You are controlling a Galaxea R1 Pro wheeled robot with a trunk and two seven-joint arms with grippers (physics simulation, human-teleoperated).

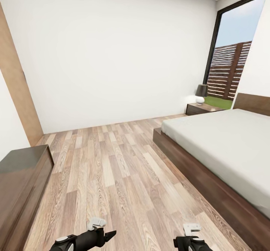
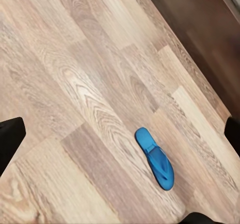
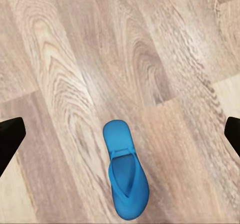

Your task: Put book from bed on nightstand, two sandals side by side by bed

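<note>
Nearest of all, the two arms hang low over the floor (image 1: 112, 176). The left gripper (image 1: 98, 226) and the right gripper (image 1: 192, 230) both point down at the wood planks, carried idle as the robot rolls in. In each wrist view the dark fingertips (image 3: 10, 141) sit far out at opposite edges with nothing between them, so both pairs of jaws stand wide apart and hold nothing.

Below the grippers lies a blue sandal (image 3: 125, 176), flat on the planks, strap up. The left wrist view shows a sandal (image 2: 155, 159) too, lying out from the dark wooden side of the bed frame (image 2: 200, 28) and apart from it. Whether this is the same sandal seen twice or the pair, I cannot tell.

On the left stands a long low dark cabinet (image 1: 22, 183), close against the wall. On the right the bed (image 1: 225, 146) stretches away — dark frame, bare grey mattress. No book lies on the part of the mattress in sight; the near right end is cut off, so it may lie there.

Beyond the bed, in the far corner by the tall window (image 1: 232, 56), is a nightstand (image 1: 200, 109) with a small lamp (image 1: 201, 93) on top — the likely spot for the book. My guess is that the work is only starting, with a sandal the closest thing to reach.
</note>
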